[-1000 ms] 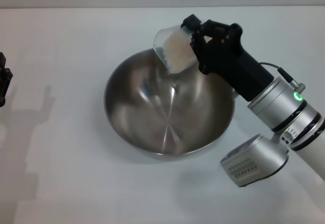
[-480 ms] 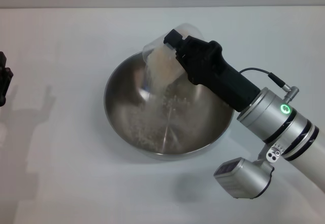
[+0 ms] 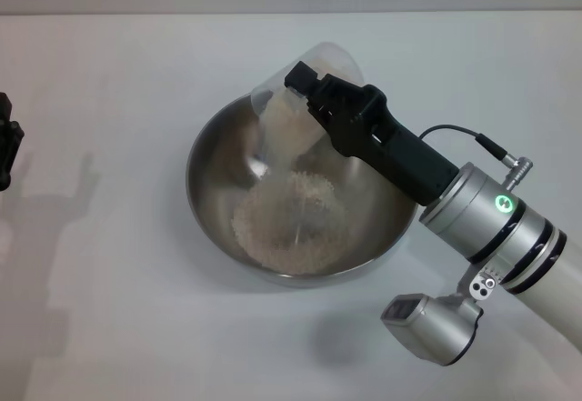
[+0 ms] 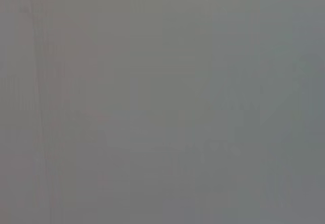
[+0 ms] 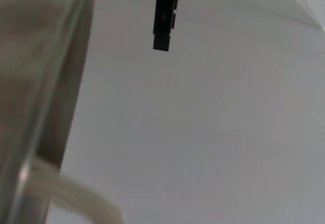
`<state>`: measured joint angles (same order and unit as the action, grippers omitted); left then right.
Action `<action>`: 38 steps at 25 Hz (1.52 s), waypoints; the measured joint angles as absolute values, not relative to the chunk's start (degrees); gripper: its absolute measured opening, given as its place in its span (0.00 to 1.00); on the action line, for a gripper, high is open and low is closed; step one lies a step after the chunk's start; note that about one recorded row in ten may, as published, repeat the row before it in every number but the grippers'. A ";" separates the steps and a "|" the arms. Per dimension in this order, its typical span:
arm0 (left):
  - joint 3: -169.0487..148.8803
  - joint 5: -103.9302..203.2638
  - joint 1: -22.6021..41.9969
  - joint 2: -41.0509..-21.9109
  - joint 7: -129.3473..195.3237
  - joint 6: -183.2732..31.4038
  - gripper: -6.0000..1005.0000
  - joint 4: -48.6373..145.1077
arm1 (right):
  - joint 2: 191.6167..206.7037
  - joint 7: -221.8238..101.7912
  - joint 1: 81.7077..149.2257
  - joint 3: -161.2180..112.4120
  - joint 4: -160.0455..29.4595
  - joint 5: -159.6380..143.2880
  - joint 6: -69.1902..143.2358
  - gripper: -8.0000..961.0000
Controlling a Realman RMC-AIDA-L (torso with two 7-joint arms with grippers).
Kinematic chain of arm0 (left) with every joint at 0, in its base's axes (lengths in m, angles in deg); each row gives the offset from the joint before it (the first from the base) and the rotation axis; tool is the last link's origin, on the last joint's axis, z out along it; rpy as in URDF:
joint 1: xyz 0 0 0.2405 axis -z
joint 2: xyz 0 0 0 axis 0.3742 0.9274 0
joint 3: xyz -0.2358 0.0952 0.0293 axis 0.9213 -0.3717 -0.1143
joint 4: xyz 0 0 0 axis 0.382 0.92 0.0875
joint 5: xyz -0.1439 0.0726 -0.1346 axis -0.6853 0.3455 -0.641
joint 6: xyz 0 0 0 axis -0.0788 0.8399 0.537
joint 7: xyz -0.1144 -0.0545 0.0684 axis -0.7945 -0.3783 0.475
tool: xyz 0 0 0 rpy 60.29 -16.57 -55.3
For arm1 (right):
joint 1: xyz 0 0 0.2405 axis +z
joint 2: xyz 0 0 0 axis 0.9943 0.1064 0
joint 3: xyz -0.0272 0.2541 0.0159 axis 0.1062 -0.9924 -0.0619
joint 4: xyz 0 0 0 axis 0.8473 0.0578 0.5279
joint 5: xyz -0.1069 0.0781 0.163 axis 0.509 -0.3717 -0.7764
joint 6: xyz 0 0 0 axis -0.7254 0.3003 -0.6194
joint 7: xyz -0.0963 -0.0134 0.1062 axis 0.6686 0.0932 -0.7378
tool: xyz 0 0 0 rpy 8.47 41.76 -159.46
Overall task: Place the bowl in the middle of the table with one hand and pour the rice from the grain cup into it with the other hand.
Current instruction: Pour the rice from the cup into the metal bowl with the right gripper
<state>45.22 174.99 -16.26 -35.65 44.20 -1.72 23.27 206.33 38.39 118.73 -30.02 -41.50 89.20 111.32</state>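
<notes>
The steel bowl (image 3: pixel 214 196) sits near the middle of the white table (image 3: pixel 109 310). A heap of rice (image 3: pixel 291 219) lies in its bottom. My right gripper (image 3: pixel 314 101) is shut on the clear grain cup (image 3: pixel 296 87), tipped mouth-down over the bowl's far rim, with rice streaming out of it. In the right wrist view the bowl's rim (image 5: pixel 66 97) fills one side. Only a black edge of my left gripper (image 3: pixel 7 142) shows at the far left of the head view, and the same gripper (image 5: pixel 165 13) appears far off in the right wrist view.
The left wrist view is a flat grey with nothing to make out. Around the bowl, bare white table stretches to the left, the front and the back.
The right gripper has tilted the cup further over. Rice has poured out, and the bowl, bare a second ago, now holds a heap of grains.
</notes>
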 joint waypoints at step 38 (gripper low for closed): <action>43.64 175.06 -16.88 -35.65 44.21 -1.08 0.81 22.91 | 206.33 66.44 116.54 -29.88 -36.61 91.04 109.30 0.03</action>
